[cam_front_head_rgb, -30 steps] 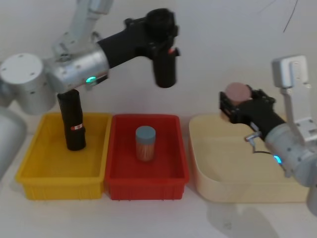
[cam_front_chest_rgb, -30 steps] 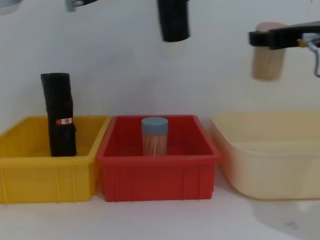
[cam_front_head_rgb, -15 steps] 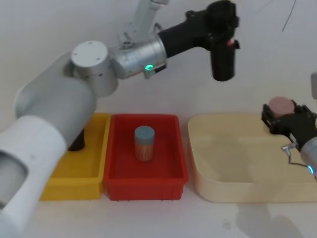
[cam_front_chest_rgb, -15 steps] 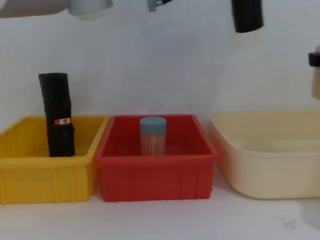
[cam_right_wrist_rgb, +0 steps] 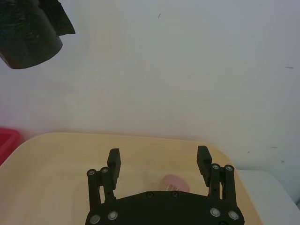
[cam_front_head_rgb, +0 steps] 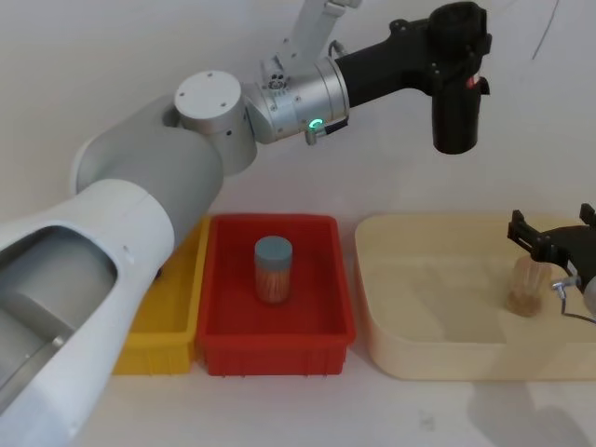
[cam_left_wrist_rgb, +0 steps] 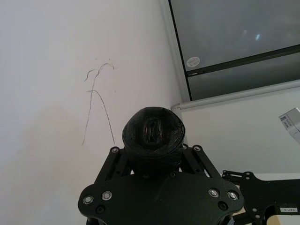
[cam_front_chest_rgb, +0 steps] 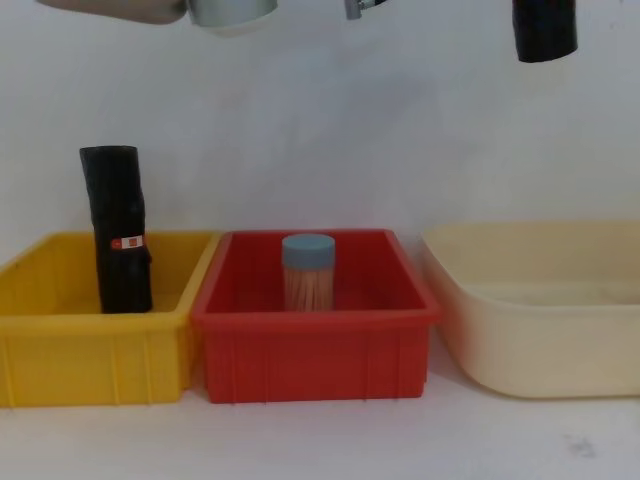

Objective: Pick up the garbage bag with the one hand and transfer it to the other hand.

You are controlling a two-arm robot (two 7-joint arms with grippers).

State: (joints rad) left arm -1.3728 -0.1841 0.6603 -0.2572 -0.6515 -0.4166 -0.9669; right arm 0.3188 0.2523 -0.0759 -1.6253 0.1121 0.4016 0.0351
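Observation:
The garbage bag (cam_front_head_rgb: 456,110), a tight black roll, hangs upright in the air over the far side of the cream tub (cam_front_head_rgb: 419,358). My left gripper (cam_front_head_rgb: 458,51) is shut on its upper part, the arm stretched across from the left. The left wrist view looks onto the end of the garbage bag (cam_left_wrist_rgb: 153,133) between the fingers. The lower end of the garbage bag (cam_front_chest_rgb: 545,30) shows at the top right of the chest view. My right gripper (cam_front_head_rgb: 556,235) stands open over the tub's right end, lower than the bag. In the right wrist view the garbage bag (cam_right_wrist_rgb: 28,33) is off to one side of the right gripper (cam_right_wrist_rgb: 158,161).
A second black roll (cam_front_chest_rgb: 118,230) stands in the yellow bin (cam_front_chest_rgb: 90,355). A blue-lidded jar (cam_front_head_rgb: 273,268) stands in the red bin (cam_front_head_rgb: 275,349). A pink-lidded jar (cam_front_head_rgb: 524,284) stands in the cream tub under my right gripper.
My left arm has carried the bag farther right. My right gripper has let go of the pink-lidded jar, which now stands in the tub, and is open.

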